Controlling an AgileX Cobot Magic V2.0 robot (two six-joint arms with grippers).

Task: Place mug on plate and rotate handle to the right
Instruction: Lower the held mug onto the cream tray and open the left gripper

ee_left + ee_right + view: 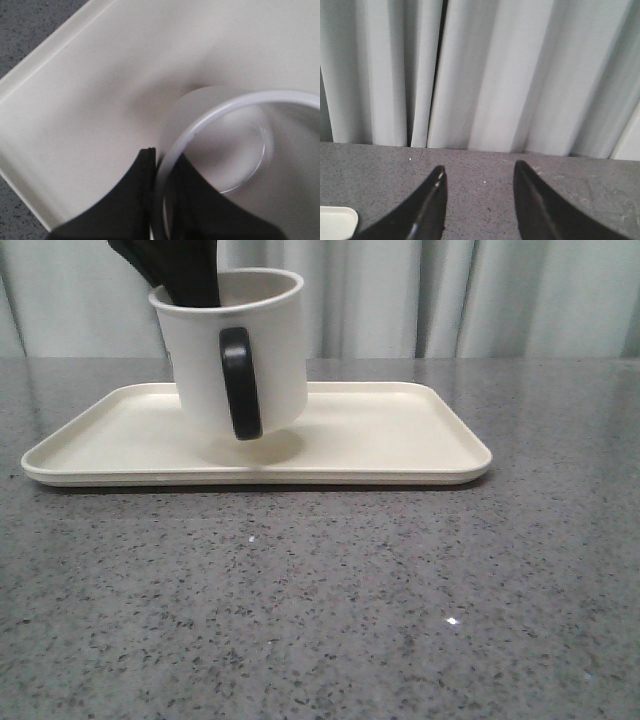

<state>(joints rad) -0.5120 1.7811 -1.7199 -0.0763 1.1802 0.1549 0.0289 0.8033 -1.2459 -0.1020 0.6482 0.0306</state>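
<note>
While gripped, one mug (pixel 232 350), one handle (pixel 240 383), one plate (pixel 400 440)

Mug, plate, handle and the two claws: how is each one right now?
mug: tilted, held just above the plate, looks empty.
handle: faces the camera, not to the right.
plate: flat on the table.
left claw: shut on the mug's rim.
right claw: open, empty.

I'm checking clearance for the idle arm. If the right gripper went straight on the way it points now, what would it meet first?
The right gripper is open and empty. Ahead lies only bare grey tabletop, then the pale curtain, probably the first contact, though depth is unclear. The plate sits off to one side.
</note>
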